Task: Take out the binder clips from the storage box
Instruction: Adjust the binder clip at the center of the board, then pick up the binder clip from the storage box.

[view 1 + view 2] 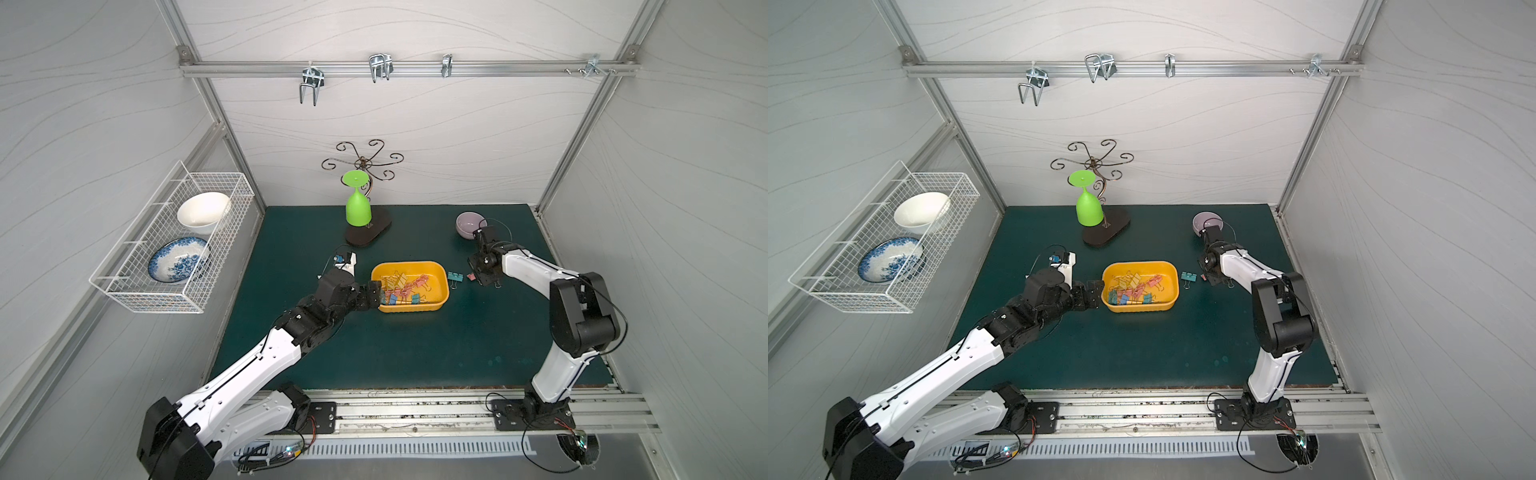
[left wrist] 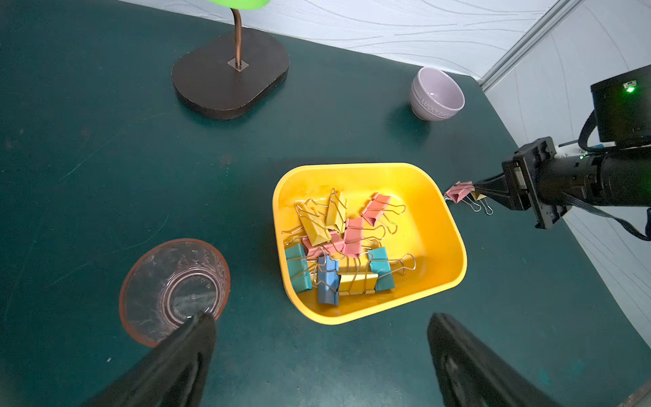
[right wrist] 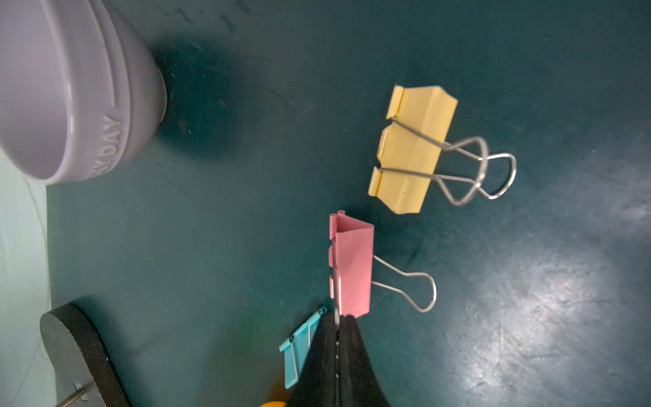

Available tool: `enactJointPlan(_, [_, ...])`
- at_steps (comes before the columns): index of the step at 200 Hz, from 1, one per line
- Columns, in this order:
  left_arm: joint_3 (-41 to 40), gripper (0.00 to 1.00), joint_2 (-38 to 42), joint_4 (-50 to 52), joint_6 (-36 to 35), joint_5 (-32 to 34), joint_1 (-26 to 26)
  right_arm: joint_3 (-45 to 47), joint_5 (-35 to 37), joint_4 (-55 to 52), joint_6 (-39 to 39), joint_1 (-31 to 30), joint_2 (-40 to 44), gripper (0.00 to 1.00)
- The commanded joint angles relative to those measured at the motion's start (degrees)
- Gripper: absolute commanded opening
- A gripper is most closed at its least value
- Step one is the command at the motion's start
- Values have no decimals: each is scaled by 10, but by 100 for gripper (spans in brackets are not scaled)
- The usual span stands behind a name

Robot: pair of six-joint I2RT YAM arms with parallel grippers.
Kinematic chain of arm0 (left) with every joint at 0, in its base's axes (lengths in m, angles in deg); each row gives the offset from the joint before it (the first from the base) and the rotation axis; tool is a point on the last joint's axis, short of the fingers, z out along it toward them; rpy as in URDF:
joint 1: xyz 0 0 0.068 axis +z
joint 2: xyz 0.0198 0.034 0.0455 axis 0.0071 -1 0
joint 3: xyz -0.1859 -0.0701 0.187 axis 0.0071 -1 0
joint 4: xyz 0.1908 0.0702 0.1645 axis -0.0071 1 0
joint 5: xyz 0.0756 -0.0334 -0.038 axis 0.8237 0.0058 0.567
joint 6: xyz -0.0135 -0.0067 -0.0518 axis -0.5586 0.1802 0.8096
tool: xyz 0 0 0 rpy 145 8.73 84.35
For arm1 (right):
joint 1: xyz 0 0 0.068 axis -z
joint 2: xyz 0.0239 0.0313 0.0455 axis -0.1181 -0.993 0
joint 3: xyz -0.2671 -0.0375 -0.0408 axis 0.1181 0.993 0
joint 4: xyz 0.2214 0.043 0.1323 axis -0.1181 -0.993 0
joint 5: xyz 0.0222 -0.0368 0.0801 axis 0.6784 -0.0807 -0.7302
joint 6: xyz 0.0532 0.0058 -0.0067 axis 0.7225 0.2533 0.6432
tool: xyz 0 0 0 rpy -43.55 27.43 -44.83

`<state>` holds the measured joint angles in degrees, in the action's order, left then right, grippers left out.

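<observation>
The yellow-orange storage box [image 1: 409, 308] [image 1: 1142, 308] [image 2: 433, 246] sits mid-table with several pastel binder clips [image 1: 401, 289] [image 1: 1133, 289] [image 2: 338, 246] heaped in it. My left gripper [image 1: 374, 293] [image 1: 1094, 293] [image 2: 318, 338] is open just outside the box's left end, holding nothing. Right of the box, my right gripper [image 1: 478, 276] [image 1: 1209, 277] [image 3: 338, 320] is shut on a wire handle of a pink clip [image 3: 352, 267] [image 2: 458, 192] low over the table. A teal clip [image 1: 455, 277] [image 3: 299, 349] and a yellow clip [image 3: 412, 148] lie on the table near it.
A lilac bowl [image 1: 469, 224] [image 2: 436, 93] stands behind the right gripper. The cup stand's dark base [image 1: 368, 232] and green goblet [image 1: 358, 203] stand behind the box. A clear pink cup [image 2: 174, 292] sits by the left fingers. A wire basket [image 1: 166, 249] hangs on the left wall.
</observation>
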<state>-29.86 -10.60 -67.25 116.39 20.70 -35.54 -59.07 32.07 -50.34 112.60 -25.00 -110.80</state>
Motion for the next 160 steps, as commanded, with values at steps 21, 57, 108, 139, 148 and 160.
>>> enactJointPlan(21, [1, 99, 11, -28, 13, -3, 3, 38, -33, -12, -24, -18, 31, 25])
enactJointPlan(57, [12, 99, 3, -25, -9, -49, 3, 48, -27, -71, -113, -16, 107, 30])
enactJointPlan(108, [32, 99, -36, 13, 10, -56, 5, 52, -129, -71, -289, -18, 209, 30])
enactJointPlan(139, [69, 98, -100, 44, 31, -87, 7, 6, -236, -62, -330, -66, 166, 31])
enactJointPlan(148, [80, 99, -118, 45, 34, -98, 7, -13, -237, -71, -330, -82, 142, 31])
enactJointPlan(160, [102, 99, -142, 61, 32, -106, 7, -29, -221, -76, -331, -111, 114, 33])
